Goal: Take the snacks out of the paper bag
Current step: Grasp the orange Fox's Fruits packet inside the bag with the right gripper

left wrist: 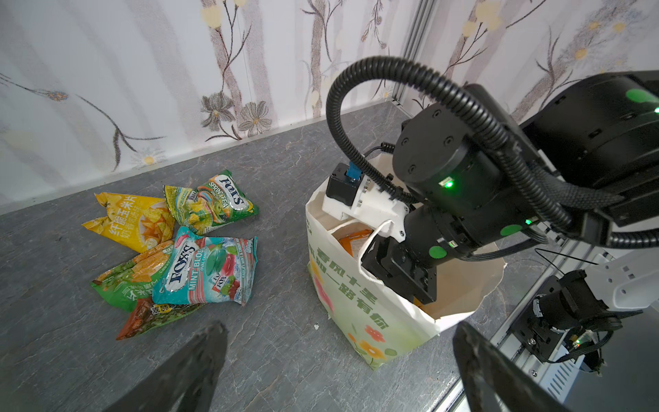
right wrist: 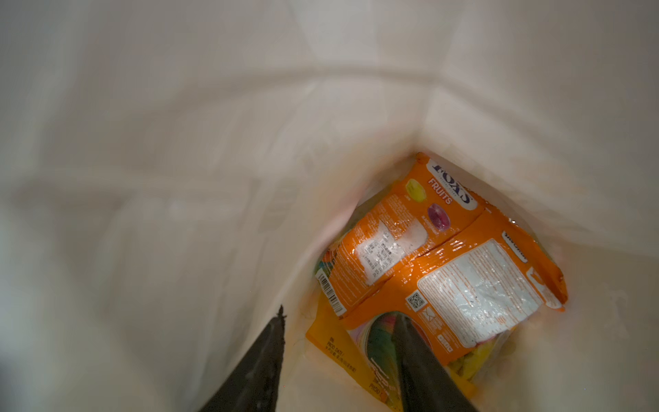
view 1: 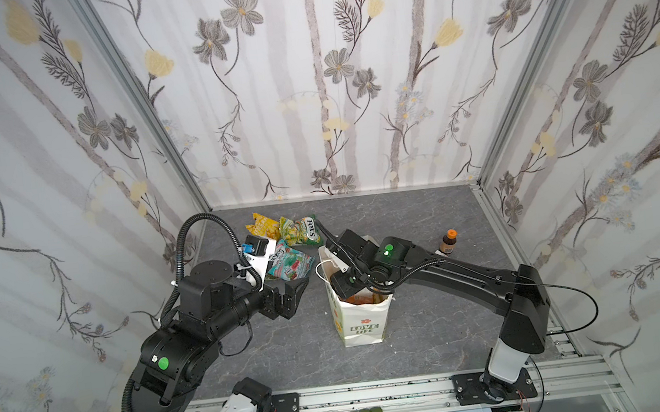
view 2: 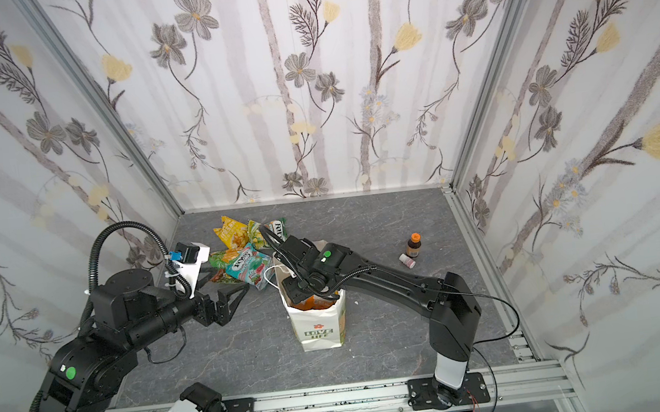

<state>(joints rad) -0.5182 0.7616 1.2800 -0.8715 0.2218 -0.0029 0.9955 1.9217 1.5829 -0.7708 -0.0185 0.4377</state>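
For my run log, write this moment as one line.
right gripper: inside paper bag, jaws apart at orange packet | left gripper: open, empty | removed snacks: piled on table

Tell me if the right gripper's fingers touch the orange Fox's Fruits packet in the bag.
Cannot tell. In the right wrist view a finger of the right gripper overlaps the orange Fox's Fruits packet at its corner; resting or hovering is unclear.

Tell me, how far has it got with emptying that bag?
Mostly done: five packets lie out on the table beside the paper bag. In hand: the right gripper is down inside the bag, jaws apart over an orange packet, not gripping yet. Remaining: that packet and a yellow one beneath it. The left gripper hovers open.
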